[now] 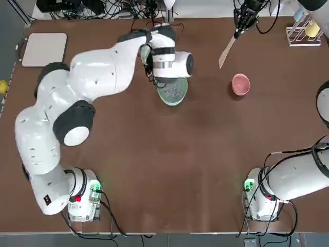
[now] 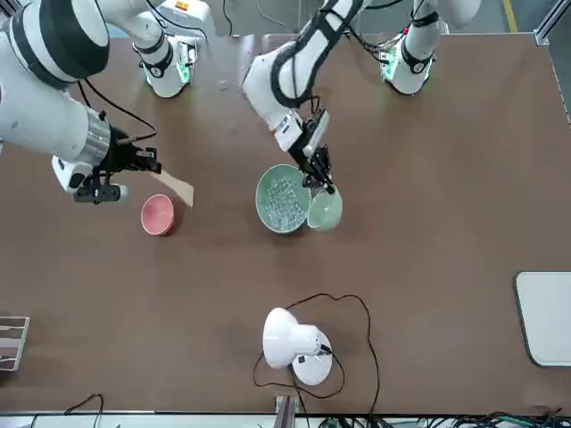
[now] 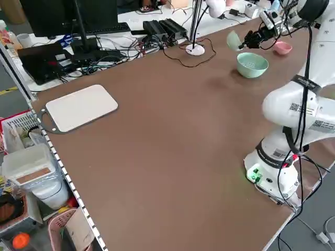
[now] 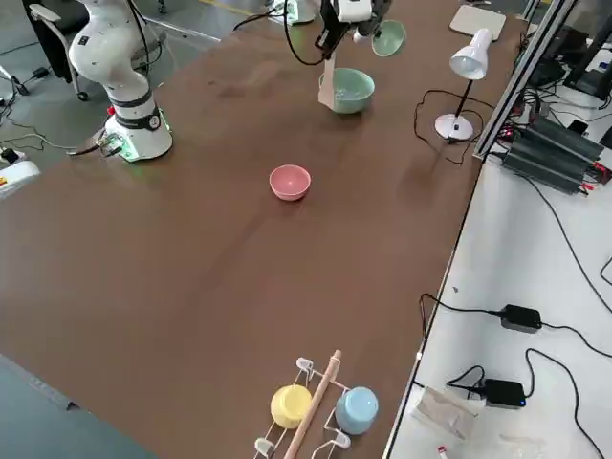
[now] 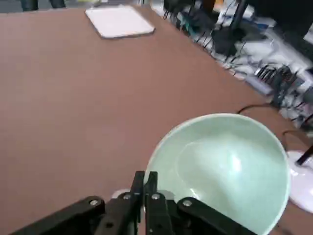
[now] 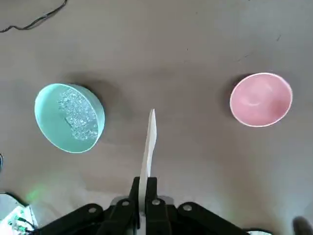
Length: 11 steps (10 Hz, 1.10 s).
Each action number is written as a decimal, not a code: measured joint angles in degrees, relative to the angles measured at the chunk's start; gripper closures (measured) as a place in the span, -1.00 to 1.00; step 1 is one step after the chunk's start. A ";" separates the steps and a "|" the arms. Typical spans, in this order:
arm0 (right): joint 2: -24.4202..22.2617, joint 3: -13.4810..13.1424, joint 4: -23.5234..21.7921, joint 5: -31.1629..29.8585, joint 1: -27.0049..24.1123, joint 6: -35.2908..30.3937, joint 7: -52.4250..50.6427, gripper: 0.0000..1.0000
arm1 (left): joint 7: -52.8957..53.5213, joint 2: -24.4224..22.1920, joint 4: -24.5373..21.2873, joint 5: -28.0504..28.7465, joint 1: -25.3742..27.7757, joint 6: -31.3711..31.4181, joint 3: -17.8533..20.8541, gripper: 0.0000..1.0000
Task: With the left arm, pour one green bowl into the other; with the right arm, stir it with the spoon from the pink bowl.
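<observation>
My left gripper (image 2: pixel 319 174) is shut on the rim of the small green bowl (image 2: pixel 325 209), which it holds tipped on its side just above the far edge of the large green bowl (image 2: pixel 282 198). The left wrist view shows the small bowl (image 5: pixel 230 171) empty. Small clear beads lie inside the large bowl (image 6: pixel 70 117). My right gripper (image 1: pixel 241 23) hovers above the far right of the table, shut on the handle of the wooden spoon (image 1: pixel 226 51). The spoon's blade (image 6: pixel 148 142) hangs between the large bowl and the empty pink bowl (image 1: pixel 240 84).
A white desk lamp (image 2: pixel 294 343) with its cable stands at the table's far edge behind the bowls. A white board (image 1: pixel 44 49) lies at the far left corner. A wire rack (image 4: pixel 316 406) with a yellow and a blue cup sits at the far right.
</observation>
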 joint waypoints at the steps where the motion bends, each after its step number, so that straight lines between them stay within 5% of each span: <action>1: 0.00 0.06 -0.26 2.05 0.71 0.03 0.00 0.89 | 5.86 -1.52 -0.11 -4.11 3.99 2.02 -1.10 0.91; 3: 0.00 0.19 -0.62 5.06 3.08 0.25 0.06 0.89 | 12.05 -5.87 -1.93 -6.88 11.84 6.57 -3.57 0.91; 7: 0.01 0.39 -5.48 8.15 12.06 13.31 8.02 0.89 | 20.91 -17.00 -19.89 -7.75 27.97 21.48 -8.22 0.91; 11: 0.03 0.51 -9.22 8.17 19.99 22.76 15.79 0.89 | 40.66 -19.97 -21.30 -19.69 38.21 22.64 -8.33 0.91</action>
